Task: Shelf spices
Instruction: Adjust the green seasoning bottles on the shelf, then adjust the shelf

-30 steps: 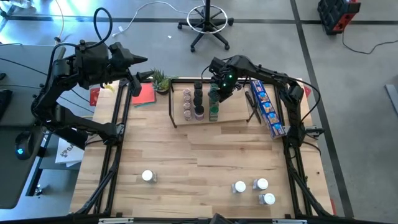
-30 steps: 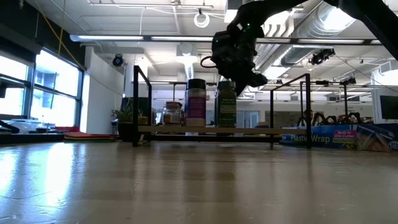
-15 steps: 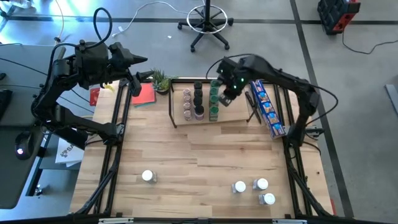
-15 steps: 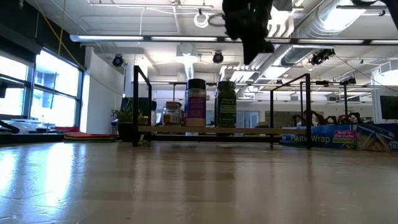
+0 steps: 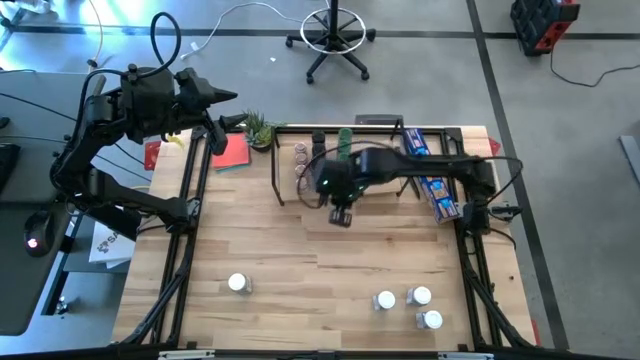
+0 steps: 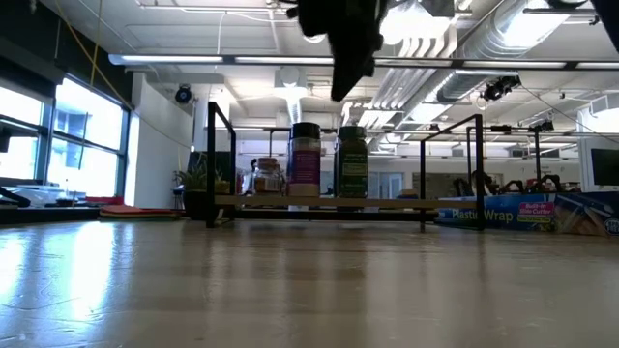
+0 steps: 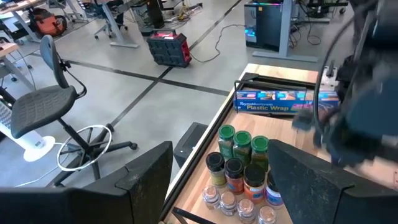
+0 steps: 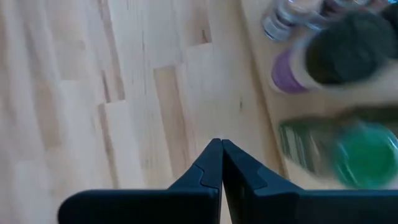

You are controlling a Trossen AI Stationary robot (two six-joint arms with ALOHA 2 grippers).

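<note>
Shelf [image 5: 380, 185] at table's far edge, already carrying spice jars [image 5: 318, 160]. Nearest loose white-lidded jars [image 5: 405, 302] close together toward near edge, upright, on right gripper's [image 5: 341, 217] side; shut, empty. Left gripper [image 5: 222, 97] parked off-table, open.

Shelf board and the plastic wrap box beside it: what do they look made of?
The shelf looks like pale unfinished or matte wood, with visible grain, on thin black legs that are probably metal. The plastic wrap box looks like glossy printed cardboard: sharp edges and blue printing with white lettering.
</note>
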